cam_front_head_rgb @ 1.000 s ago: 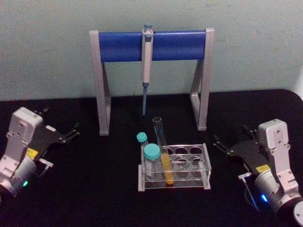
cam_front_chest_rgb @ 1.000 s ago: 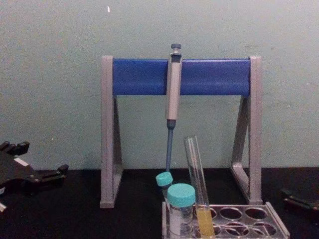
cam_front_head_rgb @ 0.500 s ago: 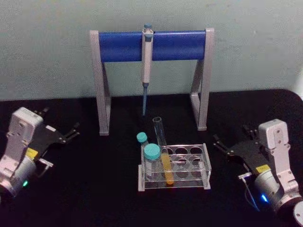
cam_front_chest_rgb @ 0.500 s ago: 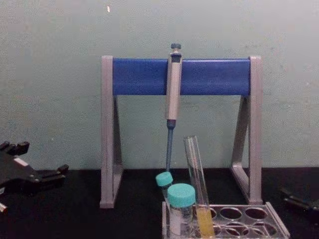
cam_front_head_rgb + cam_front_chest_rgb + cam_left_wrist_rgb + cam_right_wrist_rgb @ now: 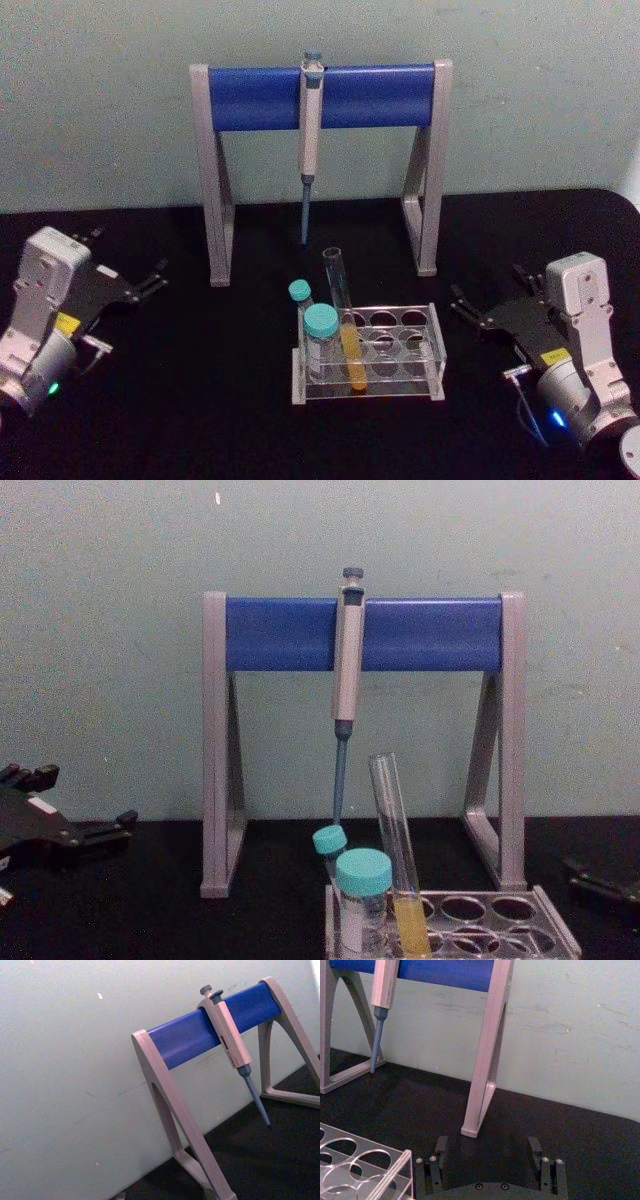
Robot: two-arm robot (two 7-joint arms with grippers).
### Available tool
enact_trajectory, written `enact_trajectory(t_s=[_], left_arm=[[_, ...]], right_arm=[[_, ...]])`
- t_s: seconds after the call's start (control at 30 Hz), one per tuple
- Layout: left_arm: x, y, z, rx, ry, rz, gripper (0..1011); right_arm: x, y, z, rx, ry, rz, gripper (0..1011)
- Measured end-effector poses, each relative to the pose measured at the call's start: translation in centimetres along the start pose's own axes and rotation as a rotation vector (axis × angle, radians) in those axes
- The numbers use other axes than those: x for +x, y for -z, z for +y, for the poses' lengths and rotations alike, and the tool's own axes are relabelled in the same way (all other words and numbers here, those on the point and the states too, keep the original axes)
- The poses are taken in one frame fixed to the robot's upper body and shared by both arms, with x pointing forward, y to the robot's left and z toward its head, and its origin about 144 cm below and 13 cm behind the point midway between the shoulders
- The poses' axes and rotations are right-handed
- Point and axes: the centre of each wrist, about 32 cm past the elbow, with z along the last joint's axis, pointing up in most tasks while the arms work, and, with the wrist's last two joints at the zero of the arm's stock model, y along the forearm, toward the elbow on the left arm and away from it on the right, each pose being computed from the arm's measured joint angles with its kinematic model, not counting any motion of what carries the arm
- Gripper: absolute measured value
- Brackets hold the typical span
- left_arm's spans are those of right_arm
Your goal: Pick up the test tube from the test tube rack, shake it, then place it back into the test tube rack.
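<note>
The tube [image 5: 344,322] stood tilted in a front hole of the rack [image 5: 420,355], just beside two teal-capped vials [image 5: 320,340], with yellow liquid in its lower part and its open mouth well above the rack. My left gripper [image 5: 150,282] and right gripper [image 5: 470,312] were held still to either side, well apart from the rack, fingers spread and holding nothing. I judged the tube light, rigid, smooth and breakable: grip it on the bare glass above the liquid, with moderate force, and keep it near upright since it was uncapped.

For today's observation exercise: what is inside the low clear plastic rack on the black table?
The clear plastic rack holds a tall clear glass tube with yellow liquid, leaning, and two teal-capped vials at its left end. The other holes look empty. The vials' contents cannot be told.
</note>
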Motion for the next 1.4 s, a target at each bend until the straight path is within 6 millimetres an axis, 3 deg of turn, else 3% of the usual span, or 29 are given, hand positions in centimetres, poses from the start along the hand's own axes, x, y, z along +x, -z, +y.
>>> enact_trajectory(t_s=[1.4], left_arm=[[0.00,0.00,0.00,0.000,0.000,0.000,1001]], right_arm=[[0.00,0.00,0.00,0.000,0.000,0.000,1000]])
